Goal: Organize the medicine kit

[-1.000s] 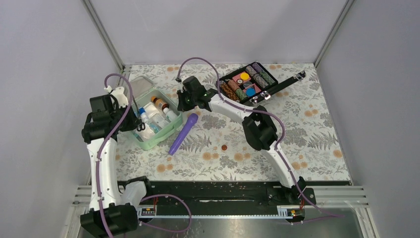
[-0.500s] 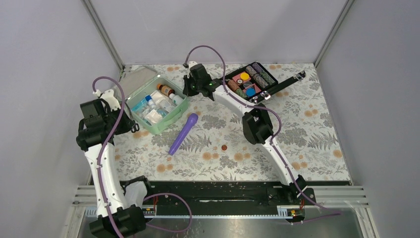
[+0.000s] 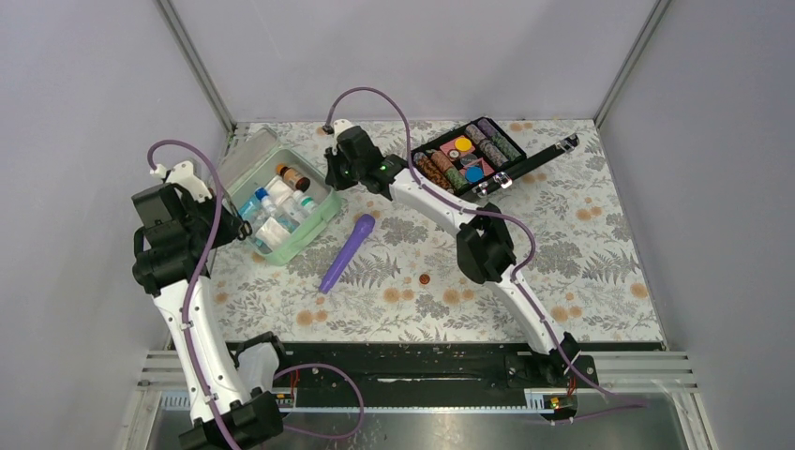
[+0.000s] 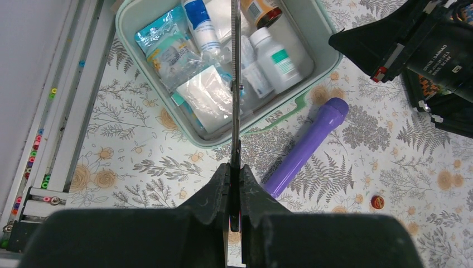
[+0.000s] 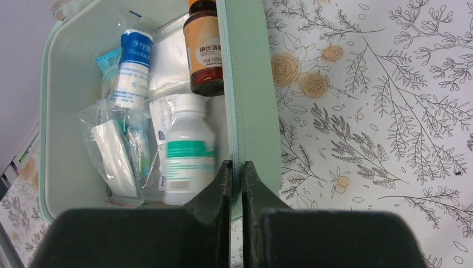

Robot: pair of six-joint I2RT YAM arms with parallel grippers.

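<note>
The medicine kit (image 3: 310,228) is a mint-green box, open, with its lid (image 3: 246,157) leaning back at the far left. Inside lie a brown bottle (image 5: 203,50), a white bottle with a green label (image 5: 188,151), a blue-and-white tube (image 5: 134,67) and clear sachets. My right gripper (image 3: 331,180) (image 5: 237,166) is shut on the kit's right wall (image 5: 251,84). My left gripper (image 3: 230,225) (image 4: 235,167) hovers at the kit's near left corner (image 4: 192,129), shut on a thin metal tool (image 4: 235,84) seen edge-on, which reaches out over the box.
A purple cylinder (image 3: 347,253) (image 4: 307,148) lies on the floral cloth just right of the kit. An open black case (image 3: 469,155) of coloured rolls and discs sits at the back right. A small reddish disc (image 3: 424,278) lies mid-table. Grey walls close in on both sides.
The right gripper has dragged and turned the kit, moving it farther back and to the left. The left arm has drawn back to the left with its tool.
</note>
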